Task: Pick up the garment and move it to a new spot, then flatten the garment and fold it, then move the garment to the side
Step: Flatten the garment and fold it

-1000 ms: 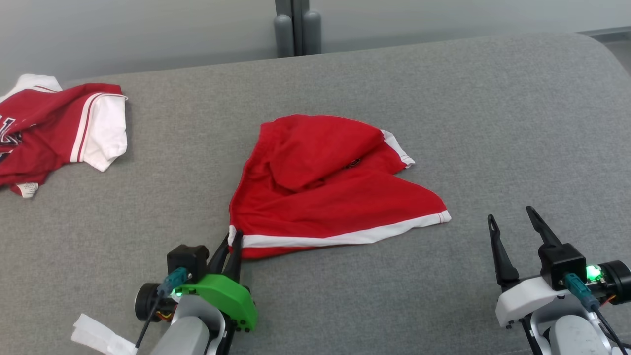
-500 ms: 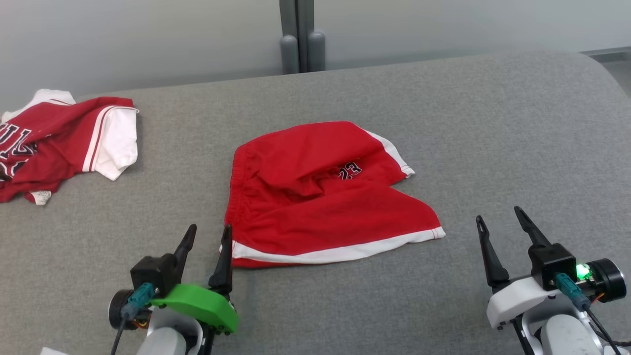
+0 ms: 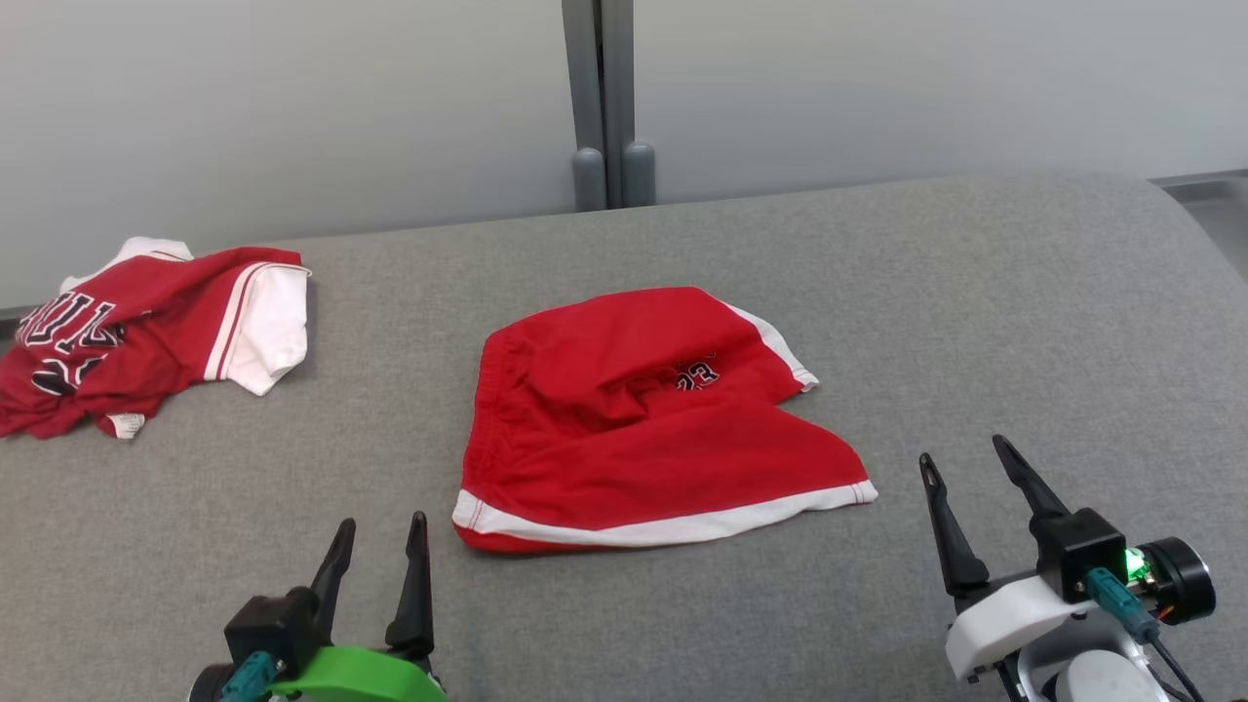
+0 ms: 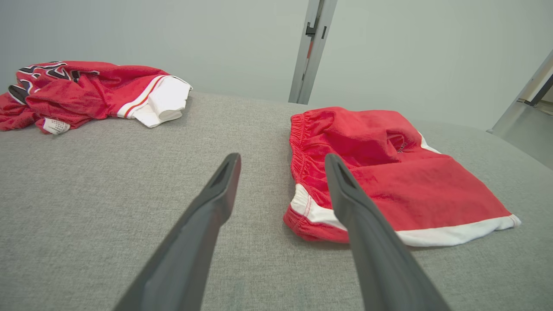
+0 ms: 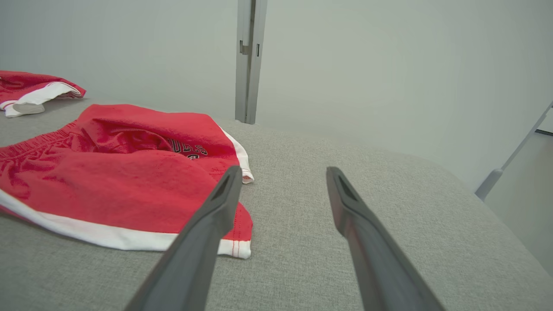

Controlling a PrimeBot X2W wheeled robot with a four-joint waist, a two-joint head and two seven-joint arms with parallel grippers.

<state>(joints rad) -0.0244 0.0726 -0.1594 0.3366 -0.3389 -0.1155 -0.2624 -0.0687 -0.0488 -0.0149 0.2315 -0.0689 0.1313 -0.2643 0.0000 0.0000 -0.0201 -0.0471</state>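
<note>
The red shorts (image 3: pixel 643 429), likely light and limp, are best pinched at the near white-edged corners; left gripper (image 3: pixel 382 524) and right gripper (image 3: pixel 962 451) stand spread, empty.

1. I count two garments lying on one grey surface (image 3: pixel 975 292): one pair of red shorts (image 3: pixel 634 429) and one red-and-white jersey (image 3: pixel 146 336).
2. I have two sets of jaws, the left jaws and the right jaws, with two dark fingers (image 3: pixel 417 575) each, four in all.
3. One grey post (image 3: pixel 597 97) stands behind, with two rounded caps (image 3: pixel 639 175) at its foot.
</note>
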